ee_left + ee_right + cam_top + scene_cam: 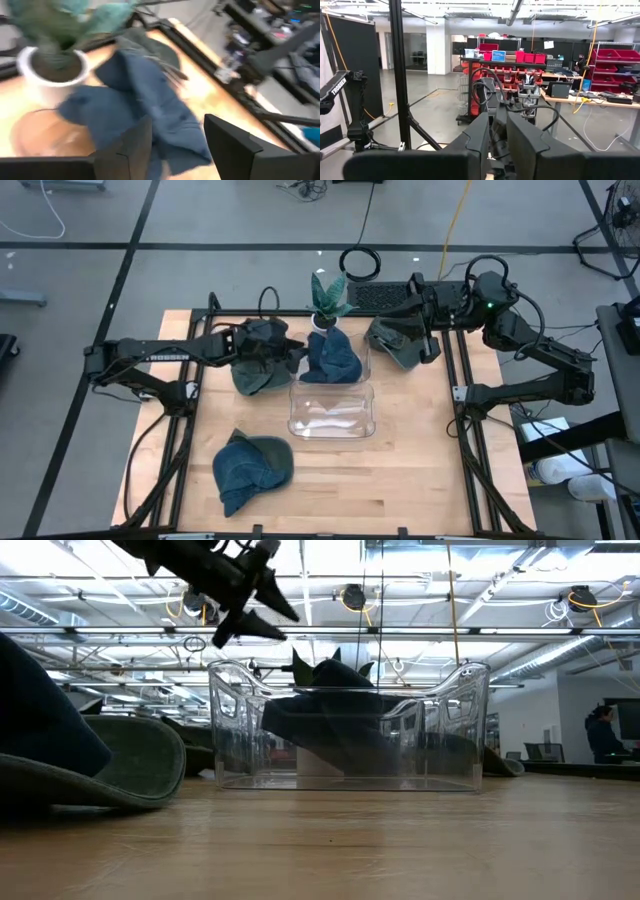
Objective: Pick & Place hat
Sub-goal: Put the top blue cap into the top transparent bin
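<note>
Clear bin [332,412]: centre of tabletop [420,470], apparently holding the blue hat; presumed destination.

Blue hat [331,357]: draped just inside the bin's far rim, beside white plant pot [322,321], seemingly touching both. Already inside the bin, as judged from the high view; seen through the clear walls in the low view.

Left tool [296,352]: raised above the tabletop, just beside the blue hat. Fingers [227,145] apart, with only a gap visible between them; nothing gripped. Blue cloth directly ahead.

Right tool [428,343]: parked at far right edge, beside a dark green hat [395,340]. Fingers nearly together, a narrow slit between; nothing seen held.

Also present: dark hat [255,370] under the left arm; denim hat [250,468] at the near left.

Risks, as judged:
- Pinch on a loose fold only; hat slipping or unrolling on lift.
- Plant pot tipped if cloth or fingers drag against it.
- Bin nudged or shifted if hat catches the rim.
- Hat left hanging over the rim, half outside.
- Wrong hat taken, several lying close together.
</note>
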`<action>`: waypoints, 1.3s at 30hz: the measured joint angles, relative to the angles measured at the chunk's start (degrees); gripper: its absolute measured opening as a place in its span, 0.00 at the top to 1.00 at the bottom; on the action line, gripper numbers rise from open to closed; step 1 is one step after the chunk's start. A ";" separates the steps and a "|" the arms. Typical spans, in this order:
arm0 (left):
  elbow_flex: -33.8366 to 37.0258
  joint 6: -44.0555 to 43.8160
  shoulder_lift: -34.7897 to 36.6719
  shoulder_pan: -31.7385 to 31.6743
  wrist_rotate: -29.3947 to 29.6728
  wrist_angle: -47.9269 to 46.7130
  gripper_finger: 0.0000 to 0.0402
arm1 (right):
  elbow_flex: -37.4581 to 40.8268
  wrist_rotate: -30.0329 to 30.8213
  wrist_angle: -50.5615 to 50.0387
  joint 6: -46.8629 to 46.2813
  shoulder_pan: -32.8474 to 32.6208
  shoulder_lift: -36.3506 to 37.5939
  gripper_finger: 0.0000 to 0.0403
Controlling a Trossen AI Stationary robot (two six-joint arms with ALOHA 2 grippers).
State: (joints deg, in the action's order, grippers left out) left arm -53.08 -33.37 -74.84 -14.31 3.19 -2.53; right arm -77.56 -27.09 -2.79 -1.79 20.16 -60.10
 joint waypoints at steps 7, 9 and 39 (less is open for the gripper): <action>0.02 0.16 -0.98 -0.08 -2.49 4.30 0.63 | 0.00 0.03 -0.01 0.99 0.00 -0.02 0.85; 0.02 0.35 -0.88 -0.38 -2.51 5.71 0.66 | 0.00 0.02 -0.02 0.99 0.00 -0.02 0.85; -19.98 2.62 -20.12 -4.17 -10.91 3.18 0.99 | 0.00 0.03 0.23 -0.11 0.00 -0.02 0.85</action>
State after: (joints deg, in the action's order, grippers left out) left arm -73.06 -30.75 -94.96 -18.48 -7.72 0.65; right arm -77.56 -27.07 -2.56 -1.90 20.16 -60.12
